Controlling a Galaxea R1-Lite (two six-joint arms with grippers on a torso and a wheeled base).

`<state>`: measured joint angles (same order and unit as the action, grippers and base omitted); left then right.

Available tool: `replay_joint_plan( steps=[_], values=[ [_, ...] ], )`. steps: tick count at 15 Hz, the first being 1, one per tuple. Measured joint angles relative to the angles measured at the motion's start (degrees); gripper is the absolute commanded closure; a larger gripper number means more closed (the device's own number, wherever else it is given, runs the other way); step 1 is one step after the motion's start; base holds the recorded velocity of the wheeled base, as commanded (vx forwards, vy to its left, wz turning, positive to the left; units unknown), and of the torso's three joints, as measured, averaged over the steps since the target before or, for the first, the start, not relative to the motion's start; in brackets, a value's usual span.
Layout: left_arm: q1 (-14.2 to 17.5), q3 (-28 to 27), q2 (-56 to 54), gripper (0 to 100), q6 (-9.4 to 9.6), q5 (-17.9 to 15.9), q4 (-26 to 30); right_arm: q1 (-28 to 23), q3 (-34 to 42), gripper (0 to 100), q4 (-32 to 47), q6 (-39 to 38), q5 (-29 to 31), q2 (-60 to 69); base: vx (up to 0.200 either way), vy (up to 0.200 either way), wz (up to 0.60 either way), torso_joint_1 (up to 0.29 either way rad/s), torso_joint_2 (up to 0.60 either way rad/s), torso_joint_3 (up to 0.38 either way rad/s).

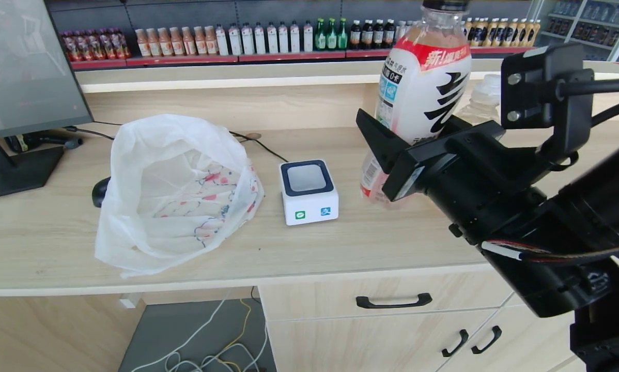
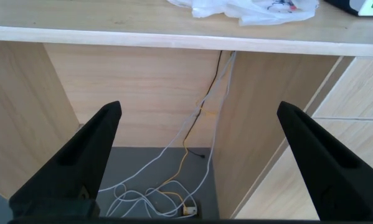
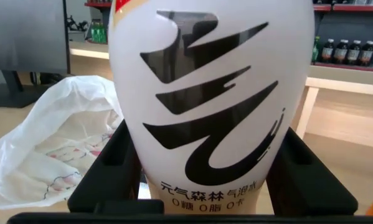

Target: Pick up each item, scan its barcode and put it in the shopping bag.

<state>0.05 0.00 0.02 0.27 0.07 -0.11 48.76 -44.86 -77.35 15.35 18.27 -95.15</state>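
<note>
The wooden tabletop (image 1: pixel 371 237) carries an open white shopping bag (image 1: pixel 175 191) on its left part. The right hand (image 1: pixel 418 137) is clamped around the upright bottle (image 1: pixel 423 98), just right of the small white scanner (image 1: pixel 308 191). The left hand (image 2: pixel 198 112) hangs wide open, holding nothing, in front of the tabletop's edge.

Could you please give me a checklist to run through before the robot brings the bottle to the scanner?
1. Grip: bottle upright in the right claw, a finger on each side: ok.
2. The scanner window faces up, uncovered: ok.
3. Bottle above the window: not ok, it hangs to the scanner's right.
4. Barcode turned toward the window: cannot tell.
5. The shopping bag mouth is open: ok.
6. The left claw is out of the way: ok, open in front of the counter.
</note>
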Motion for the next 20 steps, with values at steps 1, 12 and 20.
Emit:
replay_joint_plan(
  steps=[1, 12, 20],
  values=[
    [0.0, 0.0, 0.0, 0, -0.02, 0.0, -0.05, -0.09, -0.28, 100, 0.16, -0.05, 0.11, -0.09, 0.0, 0.2, 0.0, 0.002, 0.0, 0.007],
    [0.02, 0.0, 0.0, 0, 0.09, 0.0, -0.05, -0.12, 0.27, 100, -0.9, 0.04, 2.91, -0.69, 0.0, 0.073, 0.0, 0.0, 0.0, 0.0],
    [0.05, 0.0, 0.0, 0, 0.06, -0.02, -0.05, -0.65, 0.4, 100, -1.12, 1.72, 6.55, -3.15, 0.0, 0.0, 0.0, 0.0, 0.0, 0.0]
  ],
)
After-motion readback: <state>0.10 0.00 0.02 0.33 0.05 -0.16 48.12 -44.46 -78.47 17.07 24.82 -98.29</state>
